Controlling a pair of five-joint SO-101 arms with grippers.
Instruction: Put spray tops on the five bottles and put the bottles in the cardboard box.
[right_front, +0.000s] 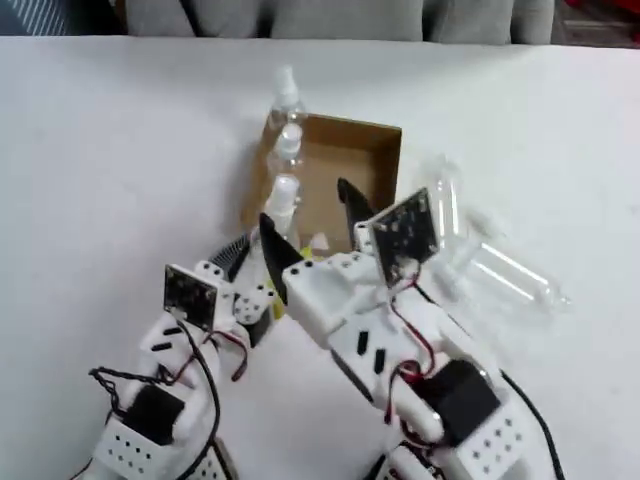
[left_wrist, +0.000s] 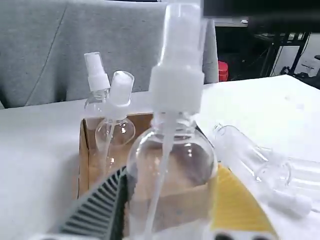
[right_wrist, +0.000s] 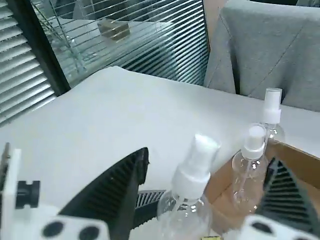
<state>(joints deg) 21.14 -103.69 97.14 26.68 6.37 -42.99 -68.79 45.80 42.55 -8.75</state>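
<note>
White tabletop spreads to the left of the left gripper, and grey upholstered chairs line its far edge. The left gripper is clamped on the belly of a clear bottle, with a ribbed grey finger on one side and a yellow pad on the other. The bottle stands upright with a white spray top seated on its neck. Just beyond that hand, two more capped bottles stand in a row along the left wall of the cardboard box, which lies open on the table. Whether the held bottle's base is inside the box or just before it cannot be told. The right gripper hangs over the same bottle, its black fingers spread wide on either side of the spray top without touching it. To the right of that hand, uncapped clear bottles lie on their sides on the table beside the box. From the right wrist, slatted window blinds show beyond the table's edge.
</note>
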